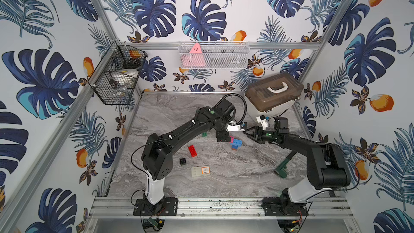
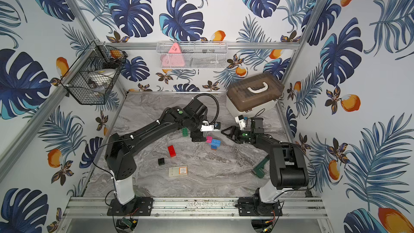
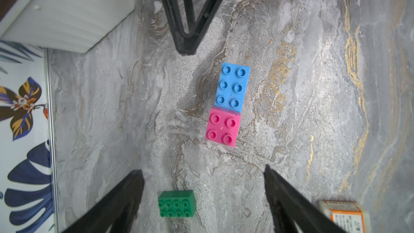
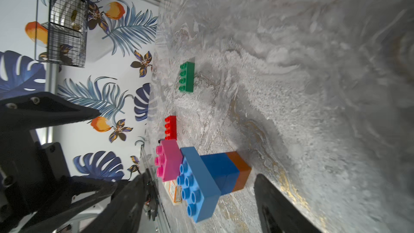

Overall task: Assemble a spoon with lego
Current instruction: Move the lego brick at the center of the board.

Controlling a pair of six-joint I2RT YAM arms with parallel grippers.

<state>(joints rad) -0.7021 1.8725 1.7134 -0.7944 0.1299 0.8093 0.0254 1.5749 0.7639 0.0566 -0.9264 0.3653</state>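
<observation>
both top views high above the pink brick [image 1: 231,139], facing down on the whole table [image 1: 224,175], left wrist view close, straight over it, right wrist view low and near beside it, all four share it

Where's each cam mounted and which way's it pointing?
Top views: stereo head high above base rail, looking down at table; left arm, right arm, left hand, right hand show.
Left wrist: straight down on spoon; own fingers, right hand's tip.
Right wrist: low, sideways across table at spoon; own fingers, left hand.
Shared: both wrists see spoon, green brick.
</observation>
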